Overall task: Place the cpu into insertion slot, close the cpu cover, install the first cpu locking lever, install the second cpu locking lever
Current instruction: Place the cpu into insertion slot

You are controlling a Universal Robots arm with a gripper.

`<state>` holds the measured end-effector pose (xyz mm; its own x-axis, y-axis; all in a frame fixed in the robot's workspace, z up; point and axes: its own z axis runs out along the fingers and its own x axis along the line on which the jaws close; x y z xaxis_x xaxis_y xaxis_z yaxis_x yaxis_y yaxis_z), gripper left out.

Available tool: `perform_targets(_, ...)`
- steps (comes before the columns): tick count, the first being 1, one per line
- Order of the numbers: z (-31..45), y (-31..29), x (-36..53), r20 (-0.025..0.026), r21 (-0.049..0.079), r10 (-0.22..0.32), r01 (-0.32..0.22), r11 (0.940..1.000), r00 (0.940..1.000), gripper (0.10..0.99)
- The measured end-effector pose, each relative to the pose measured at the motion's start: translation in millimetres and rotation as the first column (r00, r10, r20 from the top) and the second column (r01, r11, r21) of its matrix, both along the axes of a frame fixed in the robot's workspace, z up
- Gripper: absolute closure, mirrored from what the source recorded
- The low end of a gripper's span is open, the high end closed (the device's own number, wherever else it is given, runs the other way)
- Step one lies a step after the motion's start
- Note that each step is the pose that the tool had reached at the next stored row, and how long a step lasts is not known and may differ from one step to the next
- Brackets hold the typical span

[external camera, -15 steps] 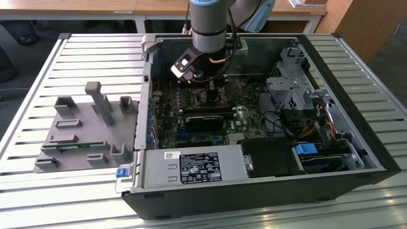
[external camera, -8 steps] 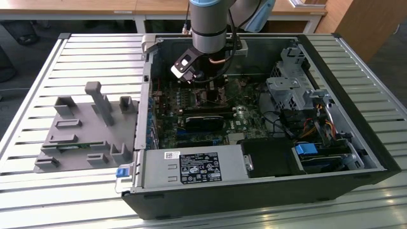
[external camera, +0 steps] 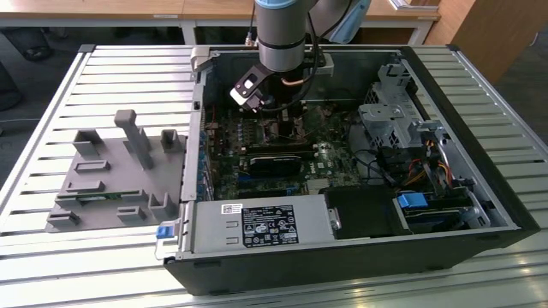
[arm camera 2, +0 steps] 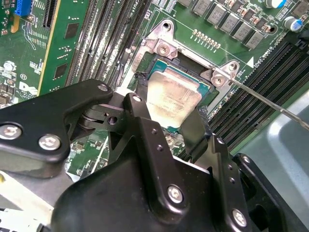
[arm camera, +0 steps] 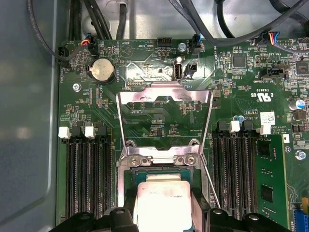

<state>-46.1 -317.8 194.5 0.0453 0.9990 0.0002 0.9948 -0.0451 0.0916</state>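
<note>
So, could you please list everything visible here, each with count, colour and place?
computer case: one, black, open, on the table.
table: one, silvery slats, under the case.
fixture: one, grey, on the table, at the exterior view's left of the case.
power supply: one, silvery, inside the case.
circuit board: one, green, inside the case.
insertion slot: one, silvery rim, on the circuit board.
cpu: one, silvery-grey, in or just over the insertion slot.
cpu cover: one, silvery, swung open beyond the slot.
memory slots: several, black, both sides of the insertion slot.
coin battery: one, silvery, on the circuit board.
arm: one, grey, extends down into the case.
gripper: one, black, at the cpu.
</note>
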Motion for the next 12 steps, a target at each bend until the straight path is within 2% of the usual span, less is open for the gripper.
perform_targets(4, -0.2, 0.0, 0.0, 0.0001, 0.0, 0.0, 0.0, 1.0, 1.0, 0.545)
perform_targets(5, -0.2, 0.0, 0.0, 0.0001, 0.0, 0.0, 0.0, 1.0, 1.0, 0.482)
perform_targets(12, -0.1, 0.5, 0.1, 0.0, 0.0, 0.0, 0.0, 1.0, 1.0, 0.482)
